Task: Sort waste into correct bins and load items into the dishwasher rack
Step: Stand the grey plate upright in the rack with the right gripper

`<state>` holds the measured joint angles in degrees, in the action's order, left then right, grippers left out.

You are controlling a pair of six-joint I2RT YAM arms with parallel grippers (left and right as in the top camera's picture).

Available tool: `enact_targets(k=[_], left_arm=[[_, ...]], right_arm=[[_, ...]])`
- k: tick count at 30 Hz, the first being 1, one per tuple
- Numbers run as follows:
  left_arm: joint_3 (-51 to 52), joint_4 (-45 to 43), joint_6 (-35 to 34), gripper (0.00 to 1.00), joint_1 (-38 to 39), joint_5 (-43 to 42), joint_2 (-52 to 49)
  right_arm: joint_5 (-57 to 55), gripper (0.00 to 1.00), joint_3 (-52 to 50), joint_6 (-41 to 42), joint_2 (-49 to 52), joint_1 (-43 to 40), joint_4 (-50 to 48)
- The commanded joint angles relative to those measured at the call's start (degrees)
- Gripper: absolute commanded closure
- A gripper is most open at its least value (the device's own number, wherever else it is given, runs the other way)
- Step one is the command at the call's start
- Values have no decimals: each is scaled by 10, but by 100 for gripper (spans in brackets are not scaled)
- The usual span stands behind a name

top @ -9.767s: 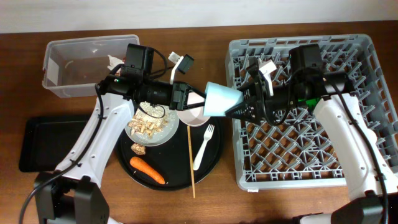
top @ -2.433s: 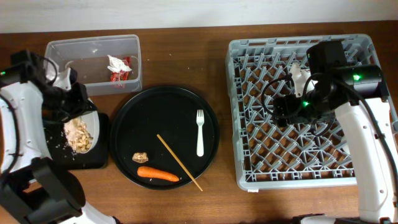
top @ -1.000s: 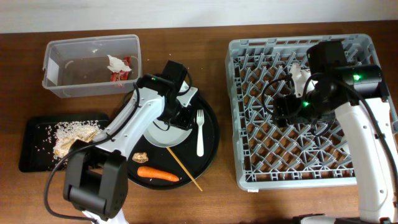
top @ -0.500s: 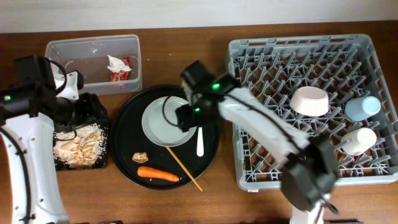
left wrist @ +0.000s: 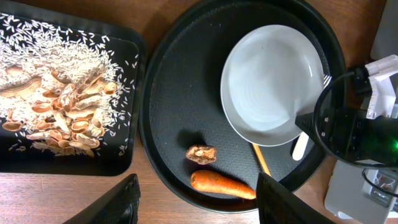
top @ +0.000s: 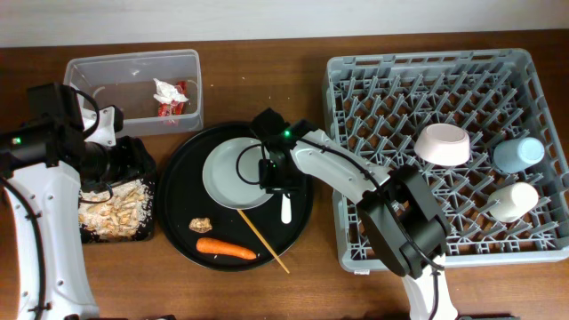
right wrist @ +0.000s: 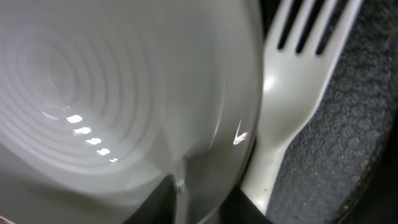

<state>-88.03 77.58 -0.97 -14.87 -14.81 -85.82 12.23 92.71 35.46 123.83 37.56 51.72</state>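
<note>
Right fingers now lower, astride plate rim, beside fork

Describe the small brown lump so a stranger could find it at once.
Find the large round black tray left of the dishwasher rack. In its lower left part, between the pale grey plate and the orange carrot, lies the brown lump: small and knobbly, unlike the long, smooth carrot.

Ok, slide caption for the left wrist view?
Left wrist: food scraps in flat black tray; plate, carrot, brown lump on round tray.
</note>
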Motion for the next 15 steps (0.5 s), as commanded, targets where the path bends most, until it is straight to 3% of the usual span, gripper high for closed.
enact_targets(k=[1,3,8,9,11,13,15], left_arm=[[4,-2,1,41,-2,-9,-1],[4,-1,1,41,-2,-9,-1],[4,-1,1,41,-2,-9,-1],[4,-1,1,41,-2,-9,-1],[4,-2,1,41,-2,-9,-1],[4,-4,0,41,-2,-9,-1],[4,-4,1,41,-2,-9,-1]], right_arm=[[-5,91,0,6,4,2,-3],[-5,96,24,2,-12,-6,-1],[-59,96,124,-66,-143,-91,79],[-161,96,156,-130,-211,-131,130],[-328,96,162,-173,-263,-162,157],[-615,96,162,-161,-285,-188,188],[-780,96,152,-119,-263,-193,188]])
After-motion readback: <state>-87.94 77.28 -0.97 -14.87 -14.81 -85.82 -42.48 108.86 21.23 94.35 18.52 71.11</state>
